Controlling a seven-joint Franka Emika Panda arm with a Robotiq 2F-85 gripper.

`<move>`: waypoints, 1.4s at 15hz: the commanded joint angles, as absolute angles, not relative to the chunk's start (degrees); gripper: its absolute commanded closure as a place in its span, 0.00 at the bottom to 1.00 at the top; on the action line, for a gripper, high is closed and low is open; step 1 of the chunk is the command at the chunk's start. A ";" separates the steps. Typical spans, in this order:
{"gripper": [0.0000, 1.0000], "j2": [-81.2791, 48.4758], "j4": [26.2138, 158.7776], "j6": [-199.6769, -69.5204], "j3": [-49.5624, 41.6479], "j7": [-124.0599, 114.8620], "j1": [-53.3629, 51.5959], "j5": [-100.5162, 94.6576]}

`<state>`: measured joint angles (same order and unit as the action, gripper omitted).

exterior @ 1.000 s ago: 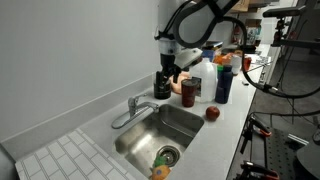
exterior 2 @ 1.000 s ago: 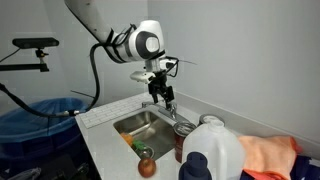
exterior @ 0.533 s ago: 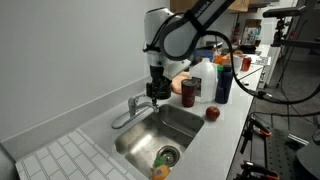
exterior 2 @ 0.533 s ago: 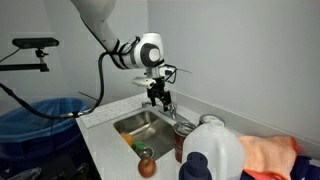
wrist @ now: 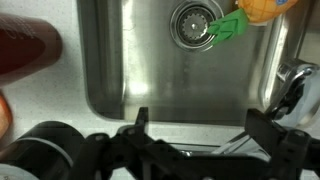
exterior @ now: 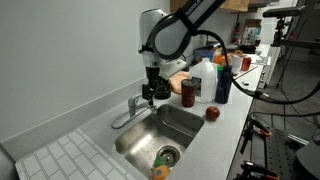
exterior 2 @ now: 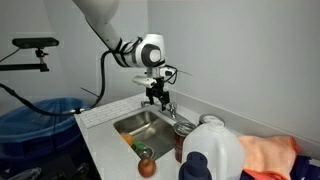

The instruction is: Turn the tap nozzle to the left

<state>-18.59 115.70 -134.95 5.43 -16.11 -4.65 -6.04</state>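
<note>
The tap nozzle (exterior: 122,118) is a slim chrome spout that curves from its base at the back rim out over the steel sink (exterior: 178,126). In an exterior view the tap (exterior 2: 169,107) shows just below my fingers. In the wrist view a chrome part of the tap (wrist: 297,82) shows at the right edge. My gripper (exterior: 150,96) hangs just beside the tap's base, above the sink's back rim. It also shows in an exterior view (exterior 2: 157,96). Its fingers (wrist: 200,125) are spread wide with nothing between them.
A red can (exterior: 188,92), a white bottle (exterior: 203,75), a blue bottle (exterior: 222,80) and an apple (exterior: 212,113) stand on the counter beside the sink. An orange and green toy (wrist: 245,12) lies by the drain (wrist: 192,22). A blue bin (exterior 2: 45,115) stands beyond the counter.
My gripper has moved from near the can and bottles along the counter toward the tap, and now hangs next to its base. The tap nozzle has not moved.
</note>
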 commanded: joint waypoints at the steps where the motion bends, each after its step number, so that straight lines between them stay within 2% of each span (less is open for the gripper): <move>1: 0.00 -21.81 111.00 -132.38 6.82 -12.28 -5.84 0.18; 15: 0.00 -30.37 95.61 -124.76 11.39 -8.57 -8.75 11.55; 21: 0.00 -34.27 90.11 -127.28 11.20 -8.48 -9.58 12.73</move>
